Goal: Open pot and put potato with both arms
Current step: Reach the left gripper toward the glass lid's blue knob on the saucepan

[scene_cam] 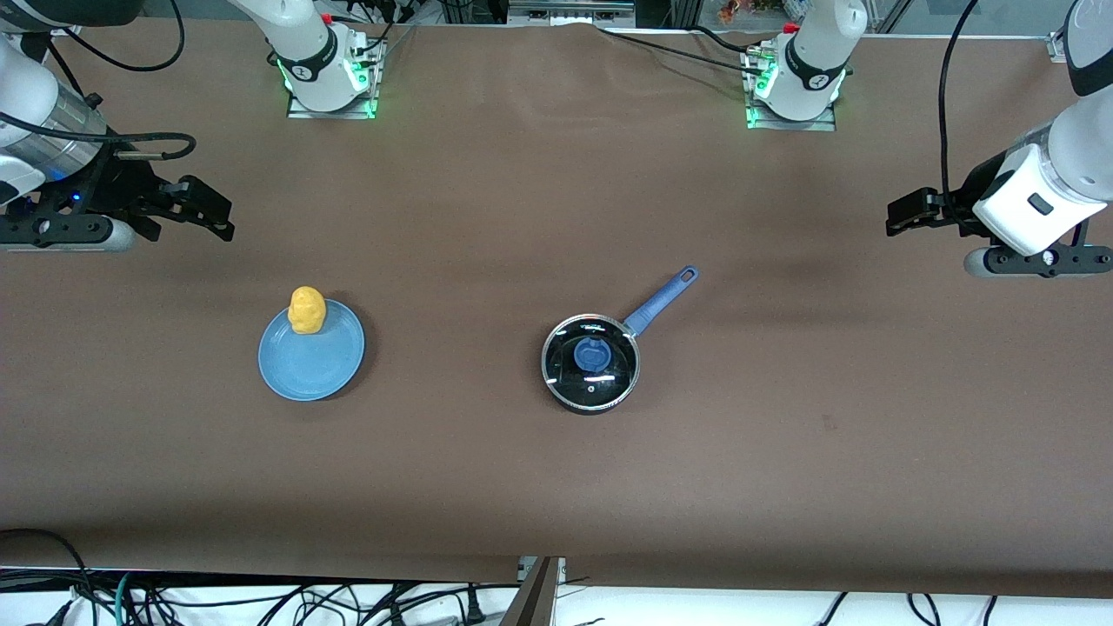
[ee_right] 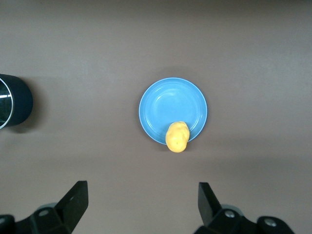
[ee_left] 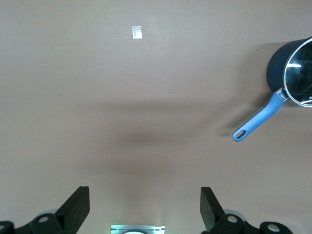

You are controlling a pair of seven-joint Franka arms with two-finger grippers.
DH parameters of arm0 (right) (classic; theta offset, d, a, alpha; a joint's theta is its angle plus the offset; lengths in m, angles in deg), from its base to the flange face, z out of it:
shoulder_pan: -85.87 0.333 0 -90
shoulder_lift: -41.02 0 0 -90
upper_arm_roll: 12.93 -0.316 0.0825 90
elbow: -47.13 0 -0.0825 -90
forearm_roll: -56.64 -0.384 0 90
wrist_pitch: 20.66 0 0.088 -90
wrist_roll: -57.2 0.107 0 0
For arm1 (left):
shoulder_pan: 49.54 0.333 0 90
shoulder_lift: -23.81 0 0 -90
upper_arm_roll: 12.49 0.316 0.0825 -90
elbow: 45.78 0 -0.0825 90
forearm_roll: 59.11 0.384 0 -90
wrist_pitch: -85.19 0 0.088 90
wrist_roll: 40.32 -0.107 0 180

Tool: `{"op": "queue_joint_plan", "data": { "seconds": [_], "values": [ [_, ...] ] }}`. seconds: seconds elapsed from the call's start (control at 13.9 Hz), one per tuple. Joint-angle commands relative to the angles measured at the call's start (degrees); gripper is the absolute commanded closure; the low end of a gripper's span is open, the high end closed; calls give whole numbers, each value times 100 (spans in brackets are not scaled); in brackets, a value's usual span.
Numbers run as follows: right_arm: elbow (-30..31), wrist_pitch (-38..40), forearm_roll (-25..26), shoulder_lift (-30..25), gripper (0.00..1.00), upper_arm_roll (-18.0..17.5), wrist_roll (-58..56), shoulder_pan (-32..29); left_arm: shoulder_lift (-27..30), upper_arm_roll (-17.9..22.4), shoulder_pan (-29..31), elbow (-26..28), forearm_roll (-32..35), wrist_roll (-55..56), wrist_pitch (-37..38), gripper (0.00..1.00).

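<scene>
- Brown cloth covers the long table (scene_cam: 556, 487), with the two white arm bases standing along its edge farthest from the front camera.
- Near the middle of the table sits the small round black saucepan (scene_cam: 590, 363), its glass lid (scene_cam: 591, 360) with a blue knob closed on top.
- The saucepan's long blue handle (scene_cam: 663, 300) points away from the front camera and toward the left arm's end of the table; the hole at its tip shows clearly in the left wrist view (ee_left: 256, 123).
- Well apart from the saucepan, toward the right arm's end, lies a flat light-blue round plate (scene_cam: 317, 365).
- The lumpy yellow-orange potato (scene_cam: 307, 310) rests on the plate's rim, at the edge farther from the front camera; the right wrist view shows it overhanging the rim (ee_right: 177, 137).
- The left gripper (ee_left: 145, 207) hangs over bare cloth at the left arm's end, fingers spread wide, holding nothing.
- The right gripper (ee_right: 142, 204) hangs over the cloth beside the plate, fingers also spread wide and holding nothing.
</scene>
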Motion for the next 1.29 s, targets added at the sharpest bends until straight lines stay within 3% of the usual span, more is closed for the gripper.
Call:
{"op": "queue_joint_plan", "data": {
  "seconds": [0.0, 0.29, 0.65, 0.79, 0.93, 1.22],
  "values": [
    [-131, 44, -5, 60, 0, -4, 5, -11, -67, 0, 49, -179, -90, -78, 172, 0],
    [-131, 35, -5, 60, 0, -4, 5, -19, -330, -149, -108, -153, -195, 18, -3, 0],
    [-131, 35, 3, 60, 0, -4, -4, -19, -1383, -1001, -662, -179, -249, 2089, -1942, 0],
    [-131, 35, 3, 60, 0, -4, -4, -28, -1796, -1020, -1091, -197, -240, 2793, -2629, 0],
    [-131, 35, 3, 60, 0, -4, -4, -28, -2323, -1020, -1478, -494, -205, 3173, -3035, 0],
    [-131, 35, 3, 60, 0, -4, -13, -19, -3290, -1020, -2050, -1636, 402, 3875, -3089, 0]
  ]
}}
